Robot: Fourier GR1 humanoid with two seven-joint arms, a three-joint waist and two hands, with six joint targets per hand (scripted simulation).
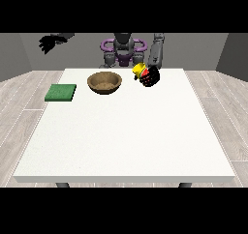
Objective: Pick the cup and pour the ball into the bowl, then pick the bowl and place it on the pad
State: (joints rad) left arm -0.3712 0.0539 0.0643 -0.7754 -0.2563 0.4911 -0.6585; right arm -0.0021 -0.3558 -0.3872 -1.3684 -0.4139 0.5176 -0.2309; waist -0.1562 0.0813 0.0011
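The hand at the view's right had its fingers curled round a yellow cup, just right of the brown wooden bowl on the white table. A green square pad lay left of the bowl. The hand at the view's left hung raised beyond the table, fingers drooping loosely.

White table on wood floor

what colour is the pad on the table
Green; the pad shows in the front view, at the table's left side.

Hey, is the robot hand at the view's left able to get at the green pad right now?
Probably yes: that robot hand is raised off the table's far left corner, holds nothing, and nothing lies between it and the green pad.
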